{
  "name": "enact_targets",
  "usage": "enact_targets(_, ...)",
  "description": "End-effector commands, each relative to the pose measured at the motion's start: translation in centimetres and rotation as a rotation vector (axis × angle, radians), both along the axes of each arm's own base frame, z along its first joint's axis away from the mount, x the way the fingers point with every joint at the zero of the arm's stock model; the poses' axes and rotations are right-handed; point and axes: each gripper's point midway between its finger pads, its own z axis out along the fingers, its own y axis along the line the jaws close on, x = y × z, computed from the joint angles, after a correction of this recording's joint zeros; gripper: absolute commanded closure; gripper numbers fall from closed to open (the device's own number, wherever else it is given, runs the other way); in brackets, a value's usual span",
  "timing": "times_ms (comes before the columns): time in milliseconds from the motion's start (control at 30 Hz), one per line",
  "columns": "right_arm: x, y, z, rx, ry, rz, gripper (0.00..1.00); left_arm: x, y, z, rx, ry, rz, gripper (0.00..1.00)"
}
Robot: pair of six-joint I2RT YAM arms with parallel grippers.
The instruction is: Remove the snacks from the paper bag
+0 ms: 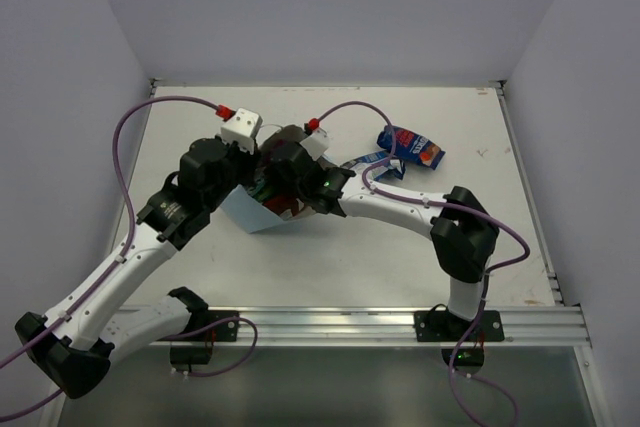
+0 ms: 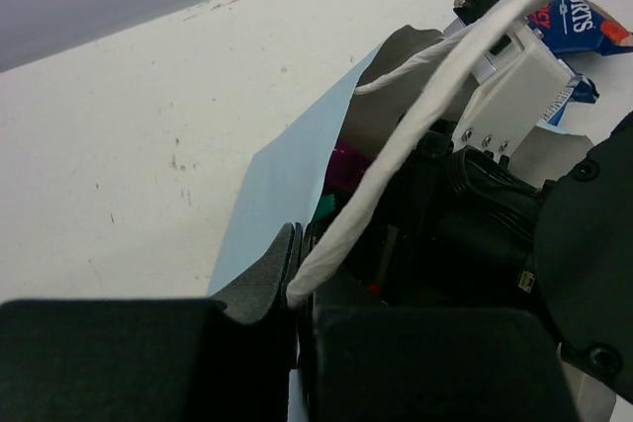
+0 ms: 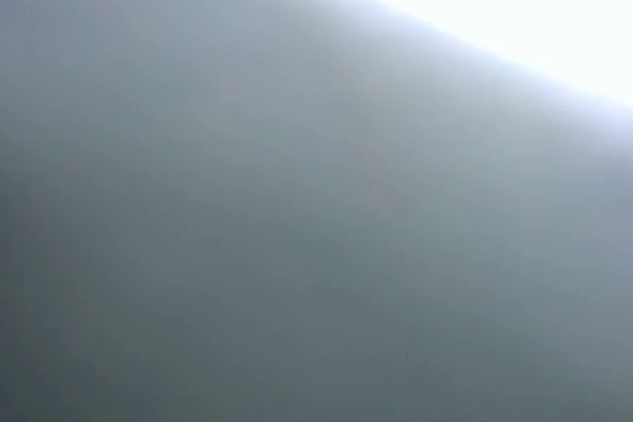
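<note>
The light-blue paper bag (image 1: 248,215) stands at mid-table between both wrists. My left gripper (image 2: 300,244) is shut on the bag's rim where a white loop handle (image 2: 415,126) comes out. My right gripper (image 1: 283,187) reaches down into the bag's mouth; its fingers are hidden, and the right wrist view is only a grey blur. Inside the bag I see a magenta packet (image 2: 346,167) and a teal one (image 2: 326,207). A dark blue and red snack packet (image 1: 412,147) lies on the table to the right of the bag, with a blue-white one (image 1: 368,159) beside it.
The white table (image 1: 330,257) has a raised rim at the back and sides. Purple cables (image 1: 130,147) loop over both arms. The metal rail (image 1: 380,322) with the arm bases runs along the near edge.
</note>
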Motion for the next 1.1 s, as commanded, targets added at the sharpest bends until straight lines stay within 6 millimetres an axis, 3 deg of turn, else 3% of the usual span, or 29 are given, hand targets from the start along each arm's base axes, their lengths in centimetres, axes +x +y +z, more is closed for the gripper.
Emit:
enact_targets(0, 0.6, 0.1, 1.6, 0.043, -0.051, -0.033, 1.00, -0.1, -0.3, 3.4, -0.072, -0.088, -0.002, 1.00)
enact_targets(33, 0.4, 0.0, 3.1, 0.071, -0.078, -0.026, 1.00, 0.0, -0.2, 3.4, -0.067, -0.088, 0.008, 1.00)
enact_targets(100, 0.0, -0.2, 4.3, 0.070, -0.122, 0.019, 1.00, 0.2, 0.1, 3.2, -0.058, -0.083, 0.025, 1.00)
enact_targets(133, -0.2, -0.3, 6.5, 0.091, -0.176, 0.047, 1.00, 0.2, 0.2, 3.2, -0.054, -0.083, 0.035, 1.00)
enact_targets(367, -2.7, -0.9, 14.3, 0.166, -0.342, 0.197, 1.00, 0.6, 1.0, 3.4, -0.030, -0.091, 0.078, 1.00)
enact_targets(567, -3.7, -1.9, 17.9, 0.149, -0.427, 0.249, 1.00, 0.9, 2.0, 3.4, -0.007, -0.095, 0.132, 1.00)
enact_targets(767, -4.8, -6.4, 22.3, 0.091, -0.557, 0.223, 1.00, 1.2, 3.2, 2.9, 0.018, -0.085, 0.203, 1.00)
enact_targets(867, -5.8, -10.1, 25.8, 0.089, -0.635, 0.219, 1.00, 1.5, 3.6, 2.7, 0.029, -0.085, 0.232, 1.00)
enact_targets(900, -5.7, -11.6, 26.1, 0.064, -0.634, 0.213, 1.00, 1.5, 3.7, 2.7, 0.029, -0.087, 0.236, 1.00)
enact_targets(933, -6.6, -13.5, 28.0, 0.071, -0.679, 0.210, 1.00, 1.6, 3.7, 2.8, 0.027, -0.091, 0.241, 1.00)
enact_targets(1033, -7.7, -17.0, 30.0, 0.054, -0.720, 0.215, 1.00, 1.9, 3.9, 2.7, 0.037, -0.094, 0.257, 1.00)
enact_targets(1067, -8.5, -19.3, 30.9, 0.043, -0.733, 0.189, 1.00, 2.0, 3.9, 2.7, 0.040, -0.096, 0.260, 1.00)
